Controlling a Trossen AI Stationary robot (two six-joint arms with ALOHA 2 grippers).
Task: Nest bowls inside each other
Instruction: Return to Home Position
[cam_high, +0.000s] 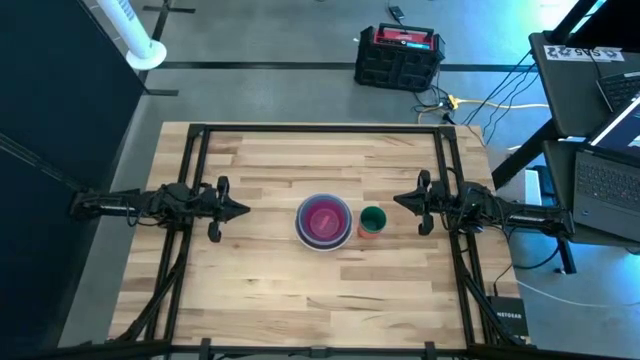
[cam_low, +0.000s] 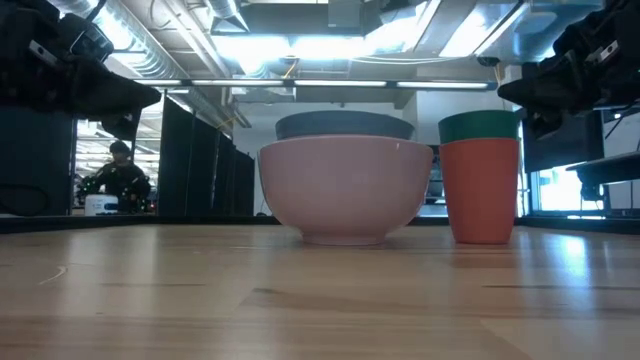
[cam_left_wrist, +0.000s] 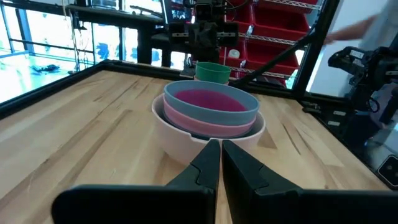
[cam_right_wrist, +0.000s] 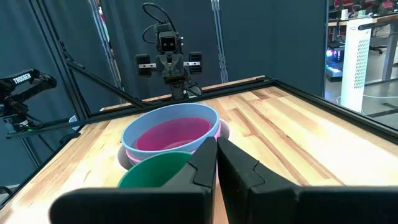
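Note:
A stack of nested bowls (cam_high: 323, 221) stands on its base at the table's middle. The outermost is whitish (cam_left_wrist: 180, 140), then come a pale pink one (cam_left_wrist: 214, 129) and a light blue one (cam_left_wrist: 214, 107), with magenta (cam_left_wrist: 208, 99) innermost. My left gripper (cam_high: 245, 210) hovers shut at the table's left, pointing level at the stack. My right gripper (cam_high: 398, 200) hovers shut at the right, pointing level at it too. Each wrist view shows its own fingers closed, the left gripper (cam_left_wrist: 220, 148) and the right gripper (cam_right_wrist: 216, 144). Neither touches anything.
A green cup (cam_high: 372, 220) sits inside a red-orange cup (cam_low: 480, 195) just right of the stack, between it and my right gripper. Black frame rails (cam_high: 195, 180) run along the table's sides. A person (cam_low: 118, 170) shows far off in the room.

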